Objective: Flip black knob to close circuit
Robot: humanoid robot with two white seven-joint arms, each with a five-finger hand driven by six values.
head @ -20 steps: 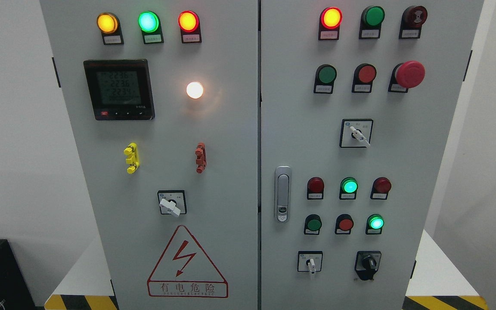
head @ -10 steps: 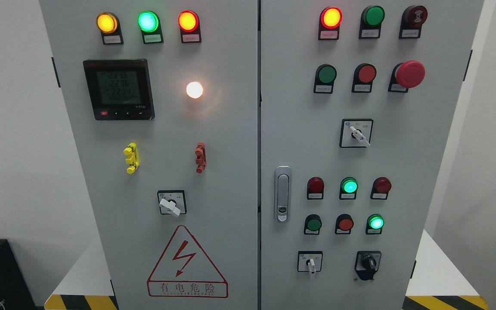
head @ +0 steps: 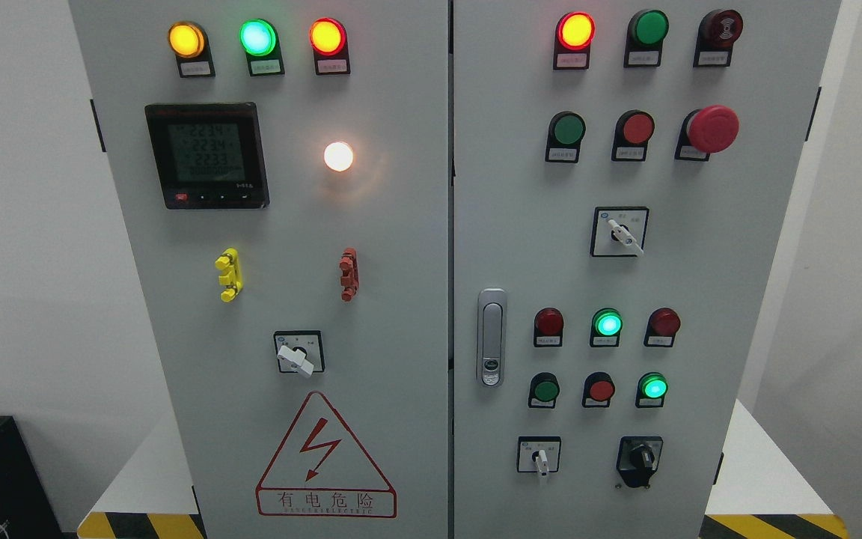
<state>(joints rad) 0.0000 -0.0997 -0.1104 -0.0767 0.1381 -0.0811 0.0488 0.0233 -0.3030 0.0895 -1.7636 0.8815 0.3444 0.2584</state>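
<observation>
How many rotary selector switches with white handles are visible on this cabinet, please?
3: one on the left door above the warning triangle, one mid-right door, one bottom of the right door, left of the black knob.

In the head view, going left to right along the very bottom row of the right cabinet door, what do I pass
White-handled selector switch → black knob, low on the right door, with no robot hand in view near either.
</observation>
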